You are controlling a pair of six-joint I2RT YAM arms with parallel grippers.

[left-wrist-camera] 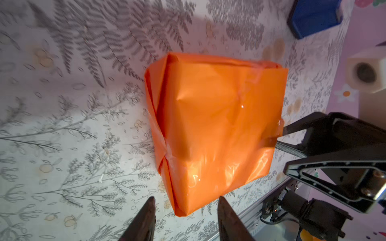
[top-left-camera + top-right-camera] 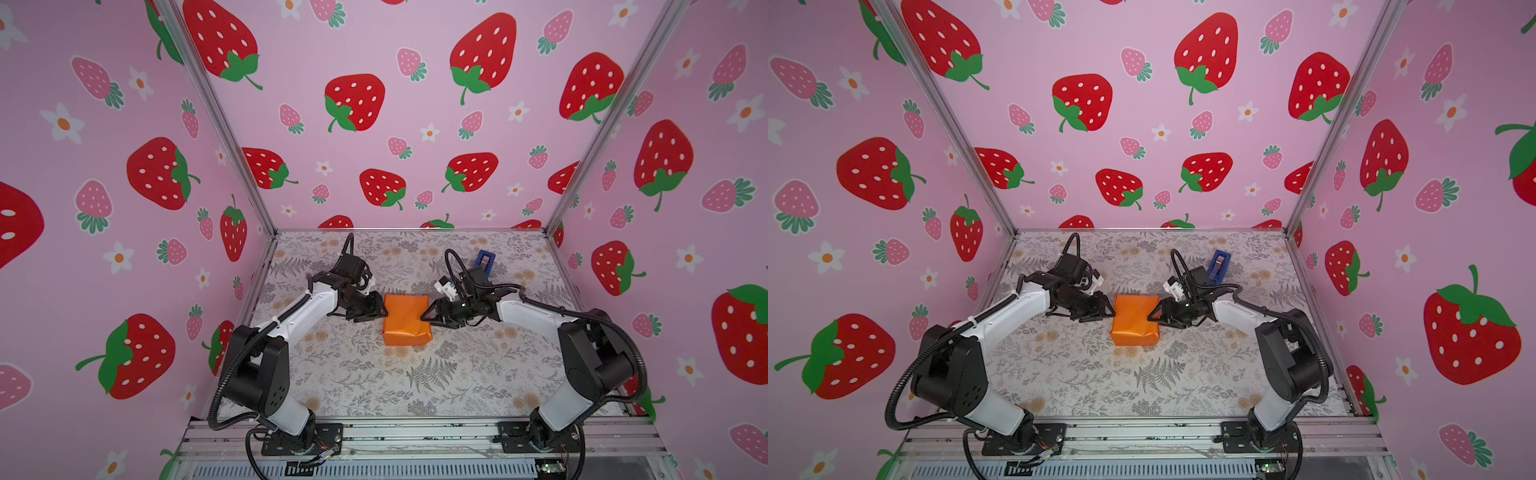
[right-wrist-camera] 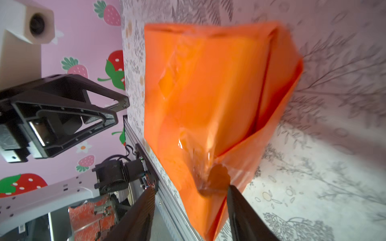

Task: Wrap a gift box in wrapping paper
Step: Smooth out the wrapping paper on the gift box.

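Wrapping paper (image 2: 406,318), glossy bright orange, is lying folded shut in a squarish shape mid-table on the grey floral table covering (image 2: 415,386). The white-and-black left arm (image 2: 307,307) and right arm (image 2: 536,316) are reaching inward with elbows bent. The left gripper (image 2: 377,309) and right gripper (image 2: 424,318) are holding their jaws apart at its opposite sides.

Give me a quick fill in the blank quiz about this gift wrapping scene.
1. The wrapping paper covering the parcel is ____.
2. The parcel sits ____ the left gripper and the right gripper.
3. The tape dispenser standing farther back is ____.
Missing words: orange; between; blue.
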